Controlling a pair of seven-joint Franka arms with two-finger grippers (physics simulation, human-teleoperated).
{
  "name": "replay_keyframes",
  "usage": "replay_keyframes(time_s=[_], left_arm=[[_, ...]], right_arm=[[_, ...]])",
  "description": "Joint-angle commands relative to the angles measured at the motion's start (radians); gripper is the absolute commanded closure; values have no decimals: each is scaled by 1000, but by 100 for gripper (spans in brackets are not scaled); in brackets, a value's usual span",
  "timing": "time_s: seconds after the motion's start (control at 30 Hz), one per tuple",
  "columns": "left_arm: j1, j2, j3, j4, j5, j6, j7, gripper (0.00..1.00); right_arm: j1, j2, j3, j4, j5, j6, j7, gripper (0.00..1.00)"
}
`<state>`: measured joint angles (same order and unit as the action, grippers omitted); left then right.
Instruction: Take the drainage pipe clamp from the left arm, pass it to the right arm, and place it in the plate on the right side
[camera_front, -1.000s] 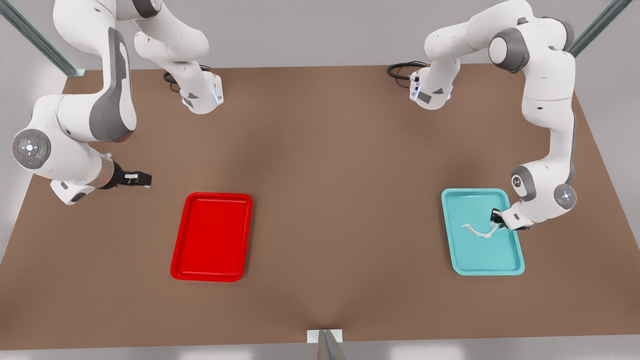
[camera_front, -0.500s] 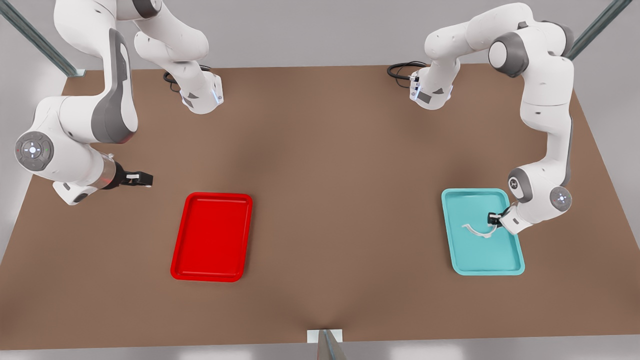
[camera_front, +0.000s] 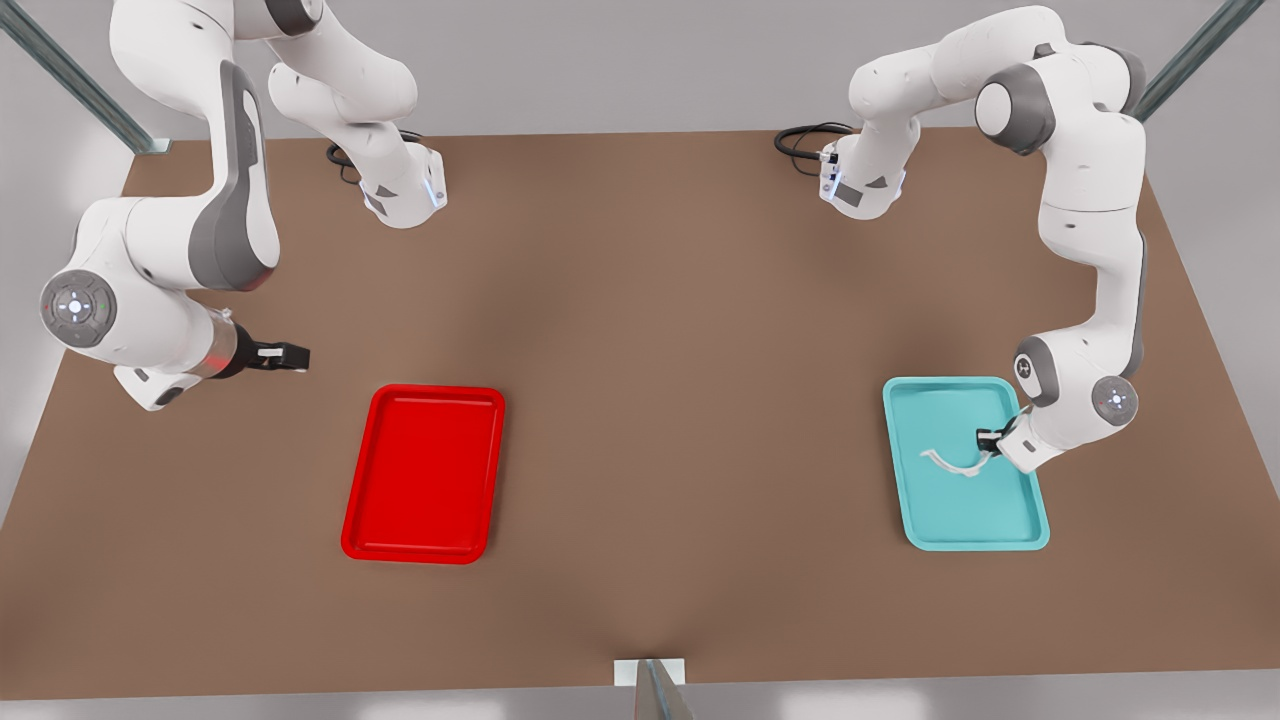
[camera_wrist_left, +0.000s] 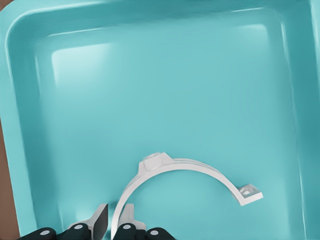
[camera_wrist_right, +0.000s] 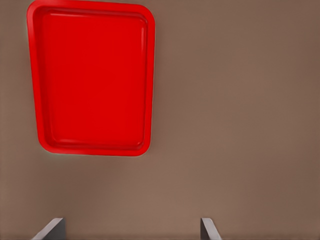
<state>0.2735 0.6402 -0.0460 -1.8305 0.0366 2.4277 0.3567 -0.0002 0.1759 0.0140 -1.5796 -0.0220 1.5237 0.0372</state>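
Since 1 s ago, left jaws (camera_front: 986, 440) edged in; now pinched on one end of the drainage pipe clamp (camera_front: 953, 464) in the teal tray (camera_front: 915, 510). Right jaws (camera_front: 296, 357) wait spread wide, beyond the plate (camera_front: 424, 474). Clamp looks light, thin, slippery plastic, probably springy; grip the strip, not the tabs.

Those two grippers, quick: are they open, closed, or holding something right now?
Left gripper: closed on one end of the drainage pipe clamp in the teal tray.
Right gripper: open, holding nothing, waiting beside the red plate.
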Motion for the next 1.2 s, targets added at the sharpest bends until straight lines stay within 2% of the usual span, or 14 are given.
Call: replay_keyframes(time_s=[0.0,0.33,0.4,0.47,1.17], left_arm=[[0,-1,0,0,3,1,-76,65],[-7,13,0,14,3,1,-81,66],[-7,12,0,14,3,1,-81,74],[-7,12,0,14,2,1,-85,79],[-17,32,0,24,2,1,-94,79]], right_arm=[[0,-1,0,0,1,0,-5,0],[-3,-3,0,-5,2,0,-8,0],[-4,-3,0,-7,2,0,-10,0],[-6,-3,0,-8,2,-2,-11,0],[-6,-3,0,-14,2,0,-11,0]])
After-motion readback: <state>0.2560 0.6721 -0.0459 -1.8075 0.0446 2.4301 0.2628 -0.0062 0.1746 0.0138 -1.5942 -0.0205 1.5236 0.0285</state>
